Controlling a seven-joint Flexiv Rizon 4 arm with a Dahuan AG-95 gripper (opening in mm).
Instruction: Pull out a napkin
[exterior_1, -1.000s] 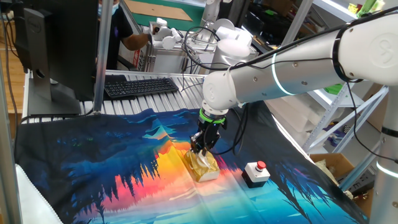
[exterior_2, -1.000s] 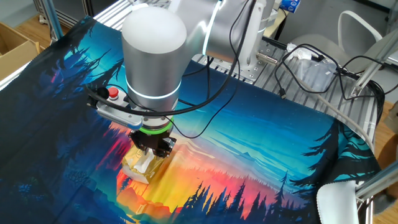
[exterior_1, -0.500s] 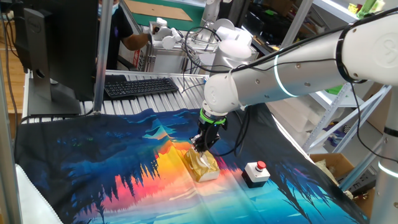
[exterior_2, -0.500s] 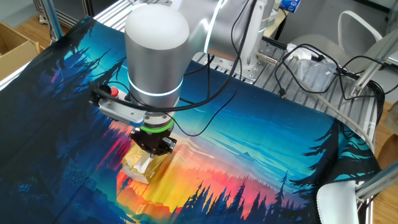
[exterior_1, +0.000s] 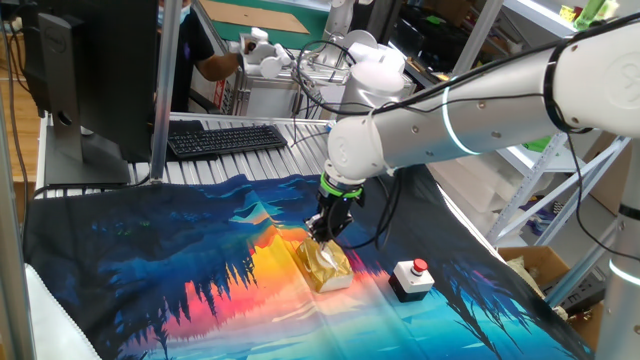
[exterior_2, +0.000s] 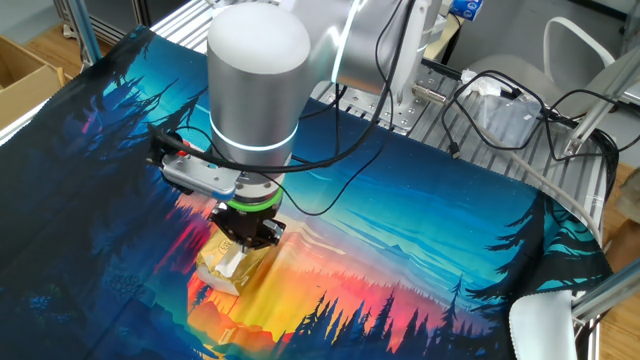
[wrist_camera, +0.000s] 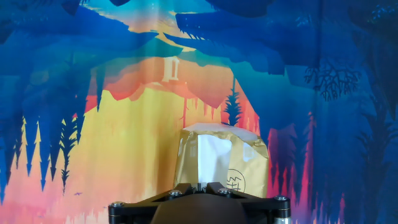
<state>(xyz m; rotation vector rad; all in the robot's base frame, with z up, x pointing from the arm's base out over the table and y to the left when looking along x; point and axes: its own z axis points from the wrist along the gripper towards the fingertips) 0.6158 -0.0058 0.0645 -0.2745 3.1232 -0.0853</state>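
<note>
**Claw pinching the napkin above the gold pack**

The claw (exterior_1: 322, 237) hangs just over the gold pack (exterior_1: 324, 266), which lies on the printed cloth (exterior_1: 150, 260) covering the tabletop. Its fingers are drawn together on the napkin (wrist_camera: 213, 160), a white strip rising from the slot in the pack's top up to the fingertips. In the other fixed view the claw (exterior_2: 243, 243) sits directly above the pack (exterior_2: 225, 268). A grey box with a red button (exterior_1: 412, 278) rests on the cloth, right of the pack and apart from it.
</note>
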